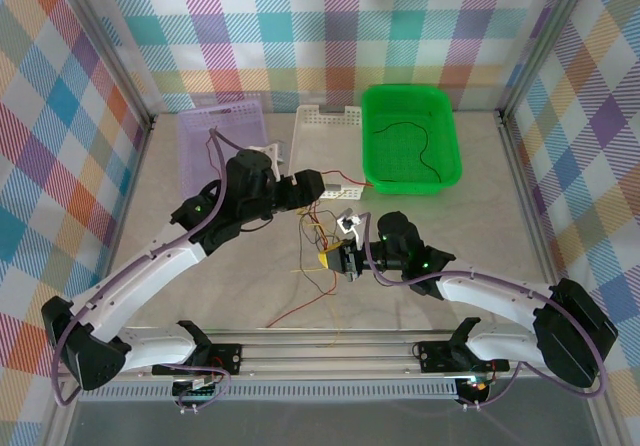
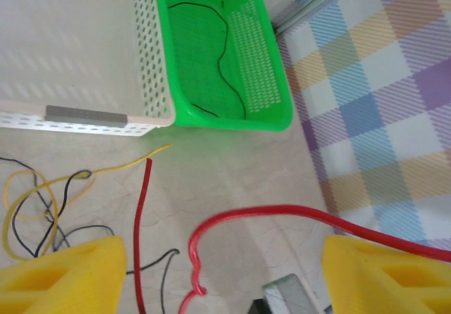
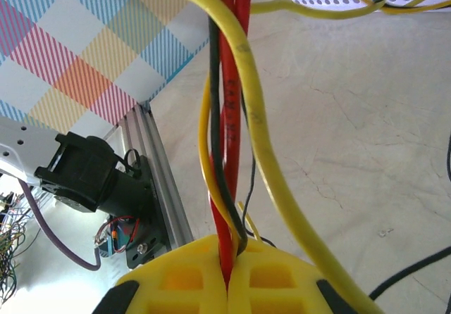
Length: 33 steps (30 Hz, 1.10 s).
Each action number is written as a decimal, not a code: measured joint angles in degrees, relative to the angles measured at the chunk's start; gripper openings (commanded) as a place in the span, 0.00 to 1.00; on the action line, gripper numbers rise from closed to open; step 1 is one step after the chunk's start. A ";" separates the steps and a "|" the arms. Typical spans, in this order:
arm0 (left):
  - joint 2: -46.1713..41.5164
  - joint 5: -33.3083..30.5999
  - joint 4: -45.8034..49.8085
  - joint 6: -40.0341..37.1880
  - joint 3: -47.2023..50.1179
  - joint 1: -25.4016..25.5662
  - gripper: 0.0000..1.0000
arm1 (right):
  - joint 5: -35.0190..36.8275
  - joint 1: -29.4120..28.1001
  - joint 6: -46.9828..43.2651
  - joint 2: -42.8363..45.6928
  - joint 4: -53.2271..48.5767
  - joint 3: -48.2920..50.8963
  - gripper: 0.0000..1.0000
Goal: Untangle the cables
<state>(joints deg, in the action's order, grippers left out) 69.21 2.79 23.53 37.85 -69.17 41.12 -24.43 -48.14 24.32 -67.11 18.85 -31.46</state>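
The cables [image 1: 322,228] lie as a tangle of thin red, yellow and black wires on the table between the two arms. My right gripper [image 1: 335,258] is shut on a bunch of them. In the right wrist view, red, black and yellow strands [image 3: 227,152] rise out of the shut yellow pads [image 3: 183,279]. My left gripper [image 2: 225,279] hangs open high above the tangle near the white basket. A curved red cable [image 2: 282,212] lies loose between its pads, with another red strand [image 2: 143,222] and yellow loops [image 2: 42,187] beside it. A single black cable [image 1: 420,141] lies in the green basket.
A green basket [image 1: 450,171] stands at the back right, a white basket [image 1: 325,118] to its left, and a lilac one [image 1: 215,131] further left. Checked walls close in the table on three sides. A metal rail [image 1: 330,351] runs along the near edge.
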 measured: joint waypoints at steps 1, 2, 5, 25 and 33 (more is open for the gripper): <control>0.20 -0.15 0.24 -0.11 0.00 0.00 0.65 | -0.20 0.00 0.00 0.00 -0.11 -0.09 0.00; 0.39 -0.35 0.42 -0.31 0.00 0.02 0.63 | -0.33 0.00 0.00 0.00 -0.15 -0.15 0.00; 0.76 -0.59 0.59 -0.87 0.02 0.02 0.51 | -0.68 -0.07 0.02 0.22 -0.24 -0.20 0.00; 2.58 -10.84 7.65 -0.70 -3.76 0.39 0.00 | 6.64 0.76 -4.17 0.79 -8.35 -2.03 0.28; 6.82 -15.82 7.91 1.84 -10.58 0.37 0.00 | 7.52 6.84 -4.44 0.68 -11.28 -1.68 0.56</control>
<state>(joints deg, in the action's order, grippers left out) 76.03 -13.04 31.44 39.68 -79.75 41.50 -16.91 -41.30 19.88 -66.43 7.57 -33.15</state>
